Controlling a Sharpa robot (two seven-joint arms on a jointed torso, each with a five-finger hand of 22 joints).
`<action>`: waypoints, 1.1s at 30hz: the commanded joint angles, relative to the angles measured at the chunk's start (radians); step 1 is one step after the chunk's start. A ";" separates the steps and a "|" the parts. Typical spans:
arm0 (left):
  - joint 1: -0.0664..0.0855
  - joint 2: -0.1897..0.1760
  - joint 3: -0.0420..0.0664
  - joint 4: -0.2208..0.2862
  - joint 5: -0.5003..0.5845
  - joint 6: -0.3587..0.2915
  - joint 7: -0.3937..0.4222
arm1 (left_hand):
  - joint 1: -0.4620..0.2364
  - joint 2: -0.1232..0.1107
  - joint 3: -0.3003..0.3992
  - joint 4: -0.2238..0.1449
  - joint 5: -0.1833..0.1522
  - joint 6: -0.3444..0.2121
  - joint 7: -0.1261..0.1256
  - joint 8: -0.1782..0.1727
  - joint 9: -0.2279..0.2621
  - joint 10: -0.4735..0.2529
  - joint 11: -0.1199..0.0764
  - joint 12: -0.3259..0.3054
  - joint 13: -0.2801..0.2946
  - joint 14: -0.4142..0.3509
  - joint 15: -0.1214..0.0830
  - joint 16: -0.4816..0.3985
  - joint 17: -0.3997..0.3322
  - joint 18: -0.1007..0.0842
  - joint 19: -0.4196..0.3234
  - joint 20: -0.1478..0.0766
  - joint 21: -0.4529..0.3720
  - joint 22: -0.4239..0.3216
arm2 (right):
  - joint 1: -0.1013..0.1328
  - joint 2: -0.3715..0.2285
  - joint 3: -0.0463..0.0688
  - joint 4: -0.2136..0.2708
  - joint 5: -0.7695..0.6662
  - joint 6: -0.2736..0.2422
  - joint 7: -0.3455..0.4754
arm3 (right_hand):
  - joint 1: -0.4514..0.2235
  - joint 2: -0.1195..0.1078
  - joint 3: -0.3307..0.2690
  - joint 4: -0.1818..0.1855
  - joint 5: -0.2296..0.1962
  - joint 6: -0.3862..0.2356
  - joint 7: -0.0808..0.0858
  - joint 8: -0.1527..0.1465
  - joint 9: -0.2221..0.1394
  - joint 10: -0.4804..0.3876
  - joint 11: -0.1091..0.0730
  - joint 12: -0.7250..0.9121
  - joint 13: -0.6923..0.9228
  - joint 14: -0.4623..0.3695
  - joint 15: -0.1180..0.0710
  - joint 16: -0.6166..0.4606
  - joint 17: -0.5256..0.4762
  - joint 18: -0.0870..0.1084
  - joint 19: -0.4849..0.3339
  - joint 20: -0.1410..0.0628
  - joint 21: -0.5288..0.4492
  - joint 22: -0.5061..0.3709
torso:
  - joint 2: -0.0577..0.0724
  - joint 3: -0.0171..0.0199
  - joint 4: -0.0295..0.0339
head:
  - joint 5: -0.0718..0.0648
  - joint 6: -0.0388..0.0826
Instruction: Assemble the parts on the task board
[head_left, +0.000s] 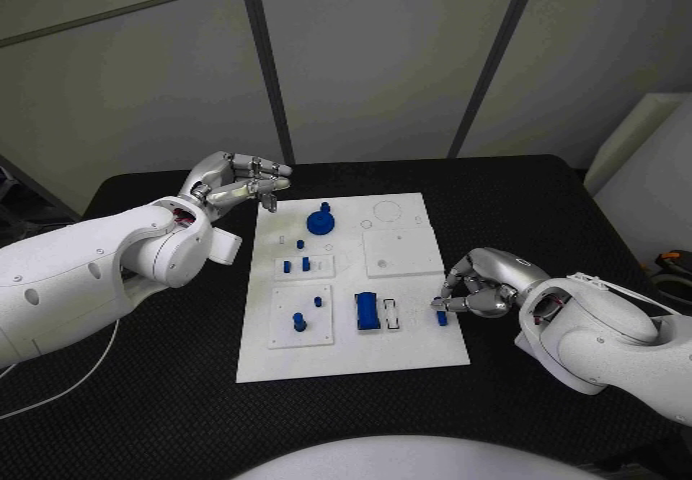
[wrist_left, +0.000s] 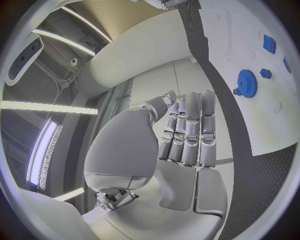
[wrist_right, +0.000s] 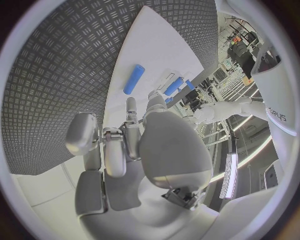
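The task board (head_left: 353, 290) lay in the middle of the black table (head_left: 548, 200), with its blue parts spread over it: a blue gear (head_left: 320, 220) near the far edge toward the left, small pegs (head_left: 300, 266) standing in a raised plate left of centre, another peg (head_left: 299, 321) in the plate at the near left corner, a blue block (head_left: 368, 310) near the middle of the near half, and a slim blue bar (head_left: 441, 316) lying close to the right edge. The right hand (head_left: 480, 285) sat low at that right edge, fingers curled downward just above or against the bar; the right wrist view showed the bar (wrist_right: 134, 79) lying flat on the white board ahead of the fingertips (wrist_right: 131, 107), apparently not yet lifted, so whether the hand had hold of it could not be told. The left hand (head_left: 235, 182) hovered off the far left corner of the board, clear of everything, its fingers (wrist_left: 190, 130) extended side by side with nothing between them. The step in hand looked like picking up the bar. The next move probably called for a firm pinch on its long sides, a lift clear of the board, then carrying it to its matching slot.
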 joint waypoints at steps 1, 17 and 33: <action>0.001 -0.002 0.001 0.002 0.001 0.010 0.013 | 0.002 0.008 -0.001 -0.007 -0.003 -0.007 0.000 0.001 0.000 -0.008 0.001 0.003 0.001 -0.002 0.005 -0.005 -0.001 -0.015 0.000 0.005 -0.003 0.001 | 0.000 0.006 0.000 -0.006 -0.046 0.044 -0.050 | -0.011 0.000 -0.006 0.000 -0.002 0.008 0.001 -0.005 0.002 -0.003 -0.003 -0.005 0.037 0.104 -0.004 0.000 0.256 -0.004 0.000 -0.003 -0.002 -0.001 | 0.000 0.0013 -0.0024 | 0.001 -0.001; 0.000 -0.003 0.001 -0.001 0.001 0.011 0.013 | 0.002 0.008 -0.001 -0.007 -0.003 -0.007 0.000 0.001 0.000 -0.008 0.001 0.003 0.001 -0.002 0.005 -0.005 -0.001 -0.015 0.000 0.005 -0.003 0.001 | -0.001 0.018 0.000 -0.008 -0.108 0.091 -0.103 | -0.026 -0.005 -0.016 -0.002 -0.006 0.025 -0.005 0.002 0.009 -0.001 -0.007 -0.002 0.040 0.105 -0.007 0.002 0.260 -0.005 0.005 -0.004 0.003 0.008 | 0.001 0.0004 0.0003 | -0.001 -0.003; -0.001 -0.006 0.001 -0.001 0.001 0.013 0.010 | -0.001 0.009 -0.002 -0.006 -0.003 -0.007 0.000 0.002 0.000 -0.008 0.000 0.006 0.001 -0.002 0.006 -0.005 -0.002 -0.015 -0.001 0.005 -0.003 0.002 | -0.033 0.050 0.000 -0.020 -0.120 0.143 -0.115 | 0.001 -0.005 -0.011 -0.013 -0.012 0.031 -0.011 0.008 0.016 0.000 -0.013 -0.002 0.041 0.105 -0.012 0.003 0.261 -0.005 0.006 -0.008 0.002 0.009 | 0.000 -0.0003 -0.0002 | 0.001 -0.011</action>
